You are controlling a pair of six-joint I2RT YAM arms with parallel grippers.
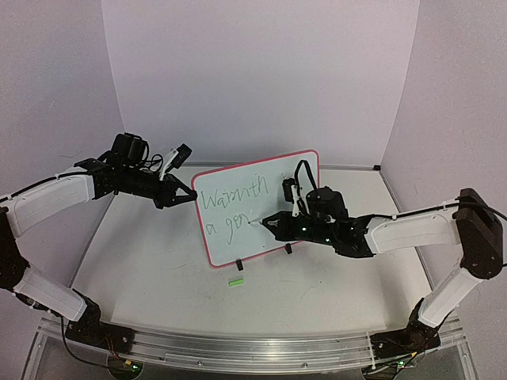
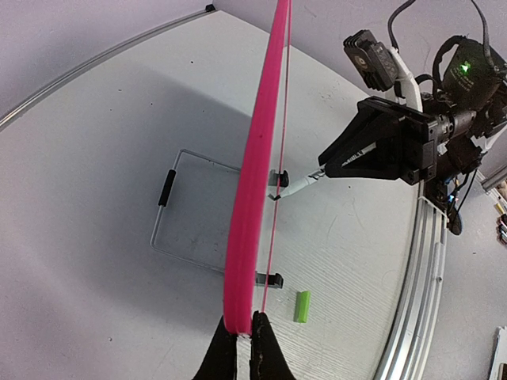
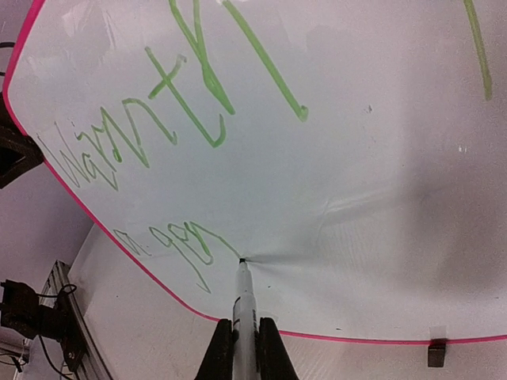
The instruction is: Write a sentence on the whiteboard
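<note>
- The whiteboard (image 1: 230, 237) stands on the tabletop (image 1: 150, 273), its edge pinched in the left gripper (image 2: 244, 348).
- The right gripper (image 3: 245, 342) clamps the marker (image 3: 244, 297), tip on the sentence (image 1: 234, 195), second line.
- Press lightly, or it may tip.

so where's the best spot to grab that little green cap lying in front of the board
Probably at its middle, from straight above, with the tool fingers closing across its narrow width. The green cap lies flat on the table, lengthwise along the front of the whiteboard and touching nothing else, so both long sides are open.
</note>
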